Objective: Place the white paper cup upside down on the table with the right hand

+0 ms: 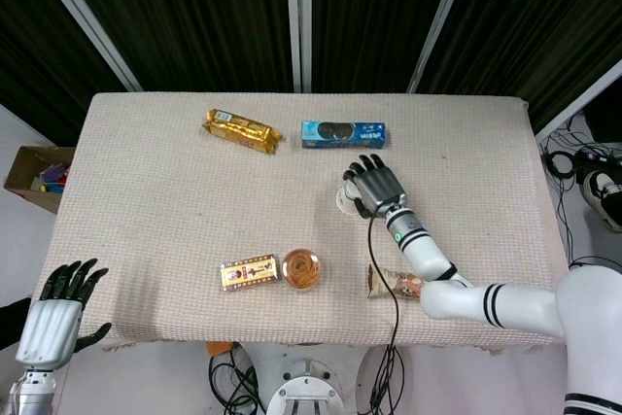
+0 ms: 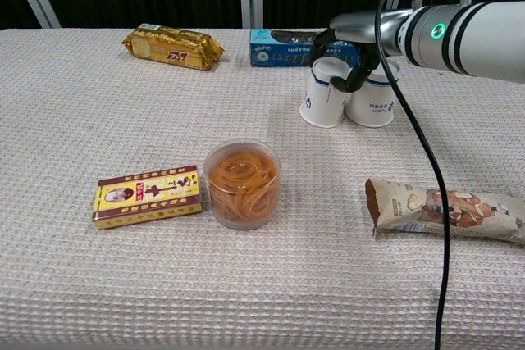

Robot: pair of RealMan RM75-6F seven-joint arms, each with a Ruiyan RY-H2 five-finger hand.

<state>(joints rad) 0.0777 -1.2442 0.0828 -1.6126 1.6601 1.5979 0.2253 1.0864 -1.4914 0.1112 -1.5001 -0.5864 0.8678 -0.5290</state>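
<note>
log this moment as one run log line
right hand grips white paper cup | cup upside down on table | beside second inverted white cup | left hand open

Right robot hand (image 1: 374, 185) hides most of white paper cup (image 2: 325, 94) from head view.

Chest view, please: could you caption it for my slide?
Right hand sets an inverted white paper cup beside its twin.

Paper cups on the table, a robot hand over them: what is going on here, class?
The right hand holds a white paper cup upside down, its rim at or just above the table, close beside a second upturned cup. It has not let go. The left hand hangs open off the table's near corner, holding nothing.
</note>
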